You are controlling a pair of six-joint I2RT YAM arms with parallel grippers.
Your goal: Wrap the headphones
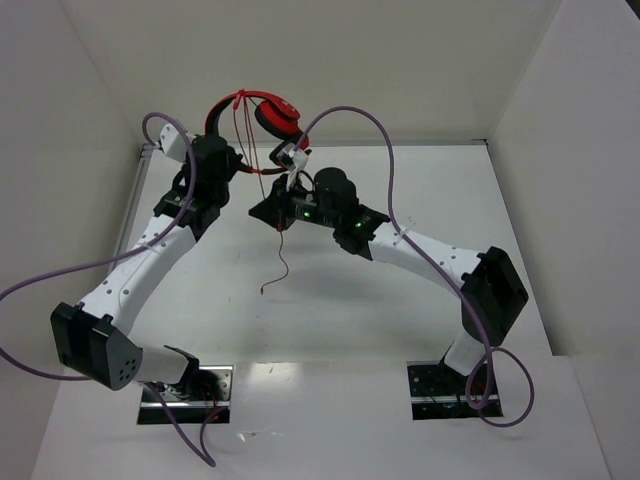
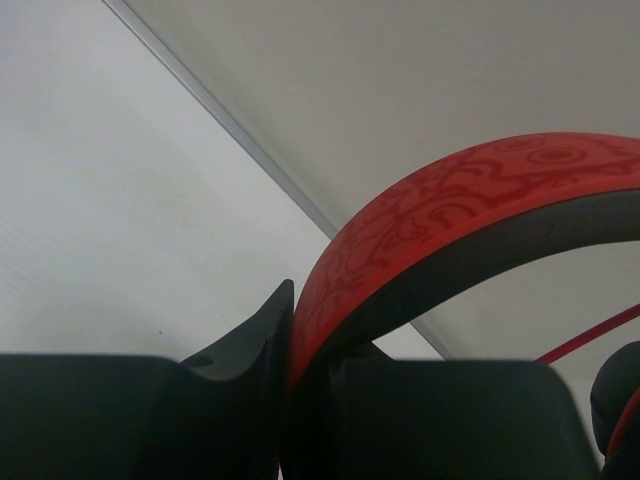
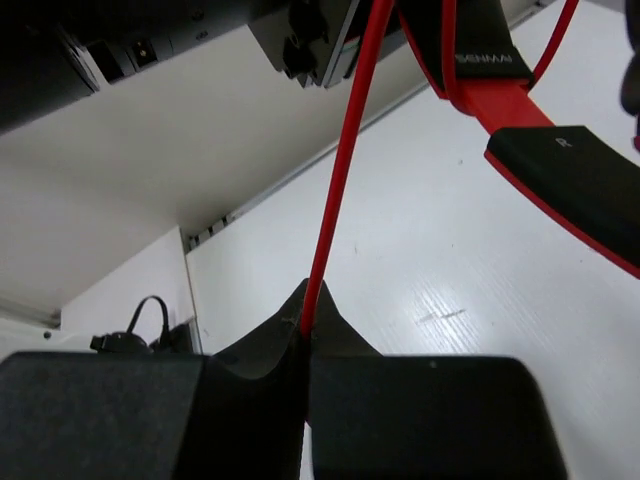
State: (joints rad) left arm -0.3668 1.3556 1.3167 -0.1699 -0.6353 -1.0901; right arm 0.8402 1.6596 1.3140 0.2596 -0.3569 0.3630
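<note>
The red headphones (image 1: pixel 262 108) hang in the air at the back of the table, one round ear cup (image 1: pixel 278 117) facing the camera. My left gripper (image 1: pixel 222 152) is shut on the red patterned headband (image 2: pixel 440 230), which arcs up and right from its black fingers (image 2: pixel 255 335). My right gripper (image 1: pixel 292 160) is shut on the thin red cord (image 3: pixel 342 170), which runs straight up from its fingertips. The cord's loose end (image 1: pixel 280 255) dangles down toward the table. The black-lined headband end and an ear cup (image 3: pixel 570 190) show at the upper right of the right wrist view.
Thick purple robot cables (image 1: pixel 390 170) loop over both arms. White walls enclose the table on the left, back and right. The two arm bases (image 1: pixel 185 390) sit at the near edge.
</note>
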